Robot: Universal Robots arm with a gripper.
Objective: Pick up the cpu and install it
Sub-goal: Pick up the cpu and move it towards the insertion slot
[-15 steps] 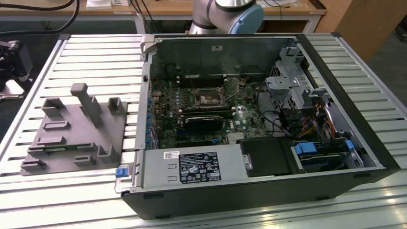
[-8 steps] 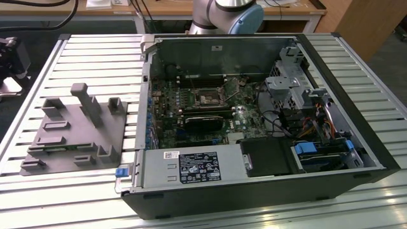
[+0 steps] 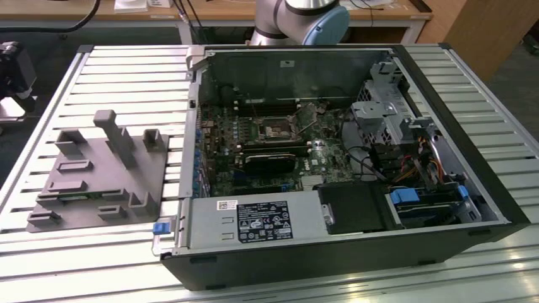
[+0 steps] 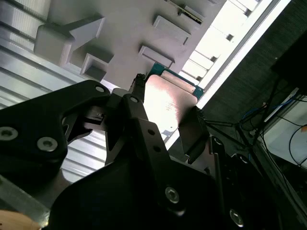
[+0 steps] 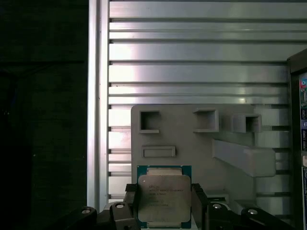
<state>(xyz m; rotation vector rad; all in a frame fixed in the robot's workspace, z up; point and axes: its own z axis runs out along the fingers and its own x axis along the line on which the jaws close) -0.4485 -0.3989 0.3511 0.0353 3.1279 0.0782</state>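
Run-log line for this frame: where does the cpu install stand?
stage: pick done | gripper: shut on cpu | location: over grey tray | computer case: open | install: not done

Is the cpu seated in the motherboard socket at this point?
No: in the first wrist view the cpu sits clamped in the gripper, with the grey tray behind it.
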